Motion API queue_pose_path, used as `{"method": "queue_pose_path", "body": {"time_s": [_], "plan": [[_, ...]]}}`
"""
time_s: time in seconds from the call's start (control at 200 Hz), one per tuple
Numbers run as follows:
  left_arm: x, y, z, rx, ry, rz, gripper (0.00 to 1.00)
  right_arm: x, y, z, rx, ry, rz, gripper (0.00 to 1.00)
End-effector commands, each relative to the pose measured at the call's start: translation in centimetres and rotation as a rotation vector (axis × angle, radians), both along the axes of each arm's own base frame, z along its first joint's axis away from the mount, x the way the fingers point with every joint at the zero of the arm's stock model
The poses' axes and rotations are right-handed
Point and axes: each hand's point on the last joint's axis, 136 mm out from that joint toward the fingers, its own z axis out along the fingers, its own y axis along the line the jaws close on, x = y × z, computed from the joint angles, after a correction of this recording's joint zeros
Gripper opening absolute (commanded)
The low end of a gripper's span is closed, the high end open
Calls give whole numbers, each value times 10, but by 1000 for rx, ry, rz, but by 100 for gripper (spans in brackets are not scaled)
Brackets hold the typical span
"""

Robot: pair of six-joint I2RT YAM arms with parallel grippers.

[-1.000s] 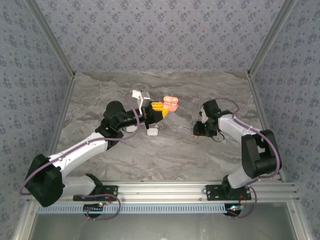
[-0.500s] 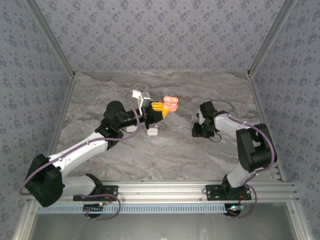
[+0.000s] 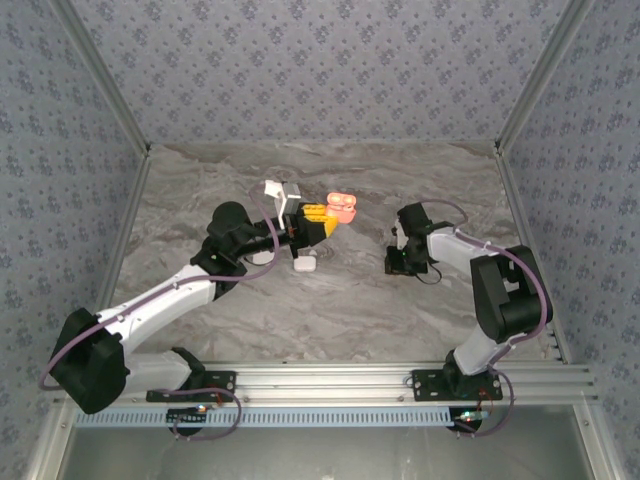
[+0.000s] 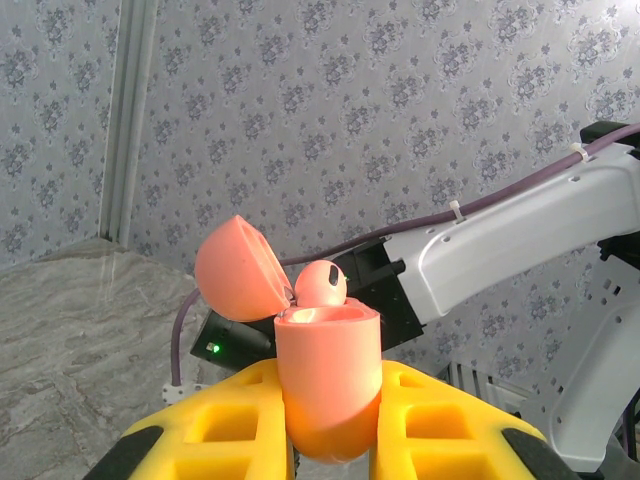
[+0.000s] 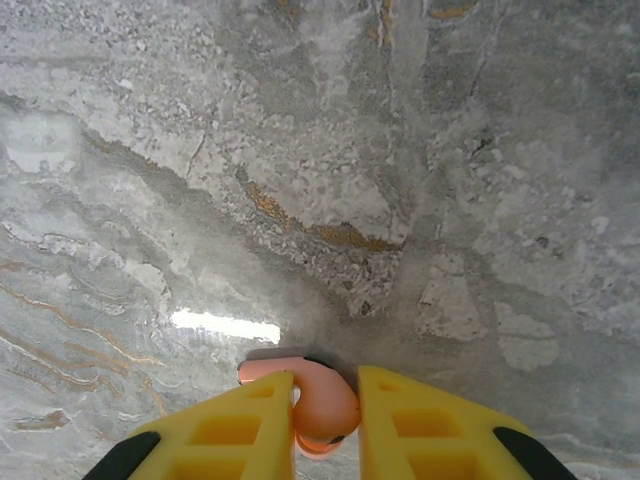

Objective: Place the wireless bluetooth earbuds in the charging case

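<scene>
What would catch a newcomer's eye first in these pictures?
The open peach case stands out first, clamped upright in the left tool over the middle of the table, with one matching earbud poking from it. Next comes the right tool, low over the marble table, pinching a second peach earbud between its yellow fingers.

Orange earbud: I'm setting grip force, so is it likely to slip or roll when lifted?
Probably light: the earbud is tiny between the right hand's fingers. Its smooth, rounded body may slip or twist in the pinch. If dropped, it would likely roll briefly on the table, the stem stopping it.
</scene>
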Motion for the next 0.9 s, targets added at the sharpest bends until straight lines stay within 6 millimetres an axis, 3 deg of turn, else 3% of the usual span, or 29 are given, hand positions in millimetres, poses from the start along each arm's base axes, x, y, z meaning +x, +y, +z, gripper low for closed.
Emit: {"method": "queue_pose_path", "body": {"time_s": [0.0, 0.195, 0.345, 0.685, 0.894], "plan": [[-6, 3, 20, -34, -57, 2, 0, 3, -4, 5, -33, -45, 24, 21], [-4, 3, 15, -32, -39, 7, 0, 10, -4, 54, -28, -226, 98, 21], [-2, 2, 8, -38, -19, 13, 0, 12, -3, 112, -17, -445, 178, 20], [5, -6, -7, -27, 16, -2, 0, -14, 16, 262, 67, -982, 383, 21], [9, -13, -15, -22, 36, -24, 0, -33, 43, 324, 61, -1151, 550, 21]]}}
